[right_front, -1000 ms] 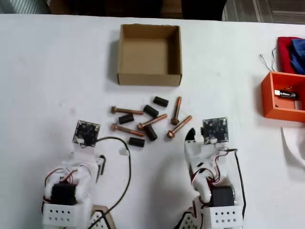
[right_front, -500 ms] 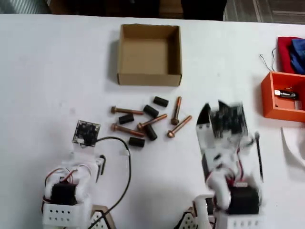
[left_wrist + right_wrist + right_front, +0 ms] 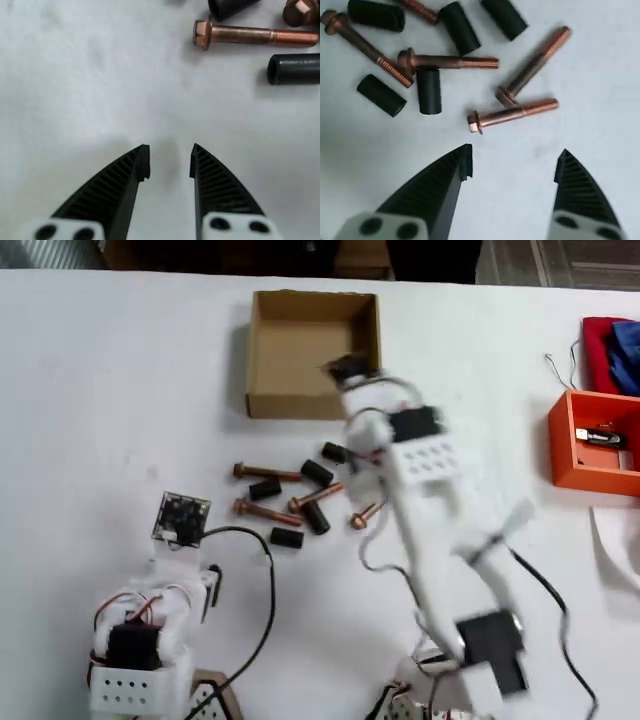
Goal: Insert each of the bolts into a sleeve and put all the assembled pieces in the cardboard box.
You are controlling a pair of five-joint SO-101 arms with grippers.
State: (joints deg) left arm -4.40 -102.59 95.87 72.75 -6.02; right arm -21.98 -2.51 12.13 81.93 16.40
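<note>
Since a second ago the right arm has swung out from its folded spot at the near table edge. It now stretches across the heap of parts toward the box. The left arm has not moved, and the parts in sight lie where they did.

The right pincer has its jaws spread wide and grips nothing. It hangs above the white table, with the nearest of the copper-coloured hex-head bolts just beyond its tips. Farther out, more bolts lie loosely mixed with the short black cylindrical sleeves, some touching and some crossing. Every bolt in sight is bare, with no sleeve on it.

The left pincer has its jaws partly open with a narrow gap between them, and it also grips nothing. It points at bare table. Two bolts and two sleeves lie well ahead of its tips.

Seen from above, the heap sits mid-table between the two arms. The open brown cardboard box stands just past the heap, and no parts can be seen in it. The right arm's far end covers the box's near right corner. An orange plastic tray sits well off at the table's right edge.
</note>
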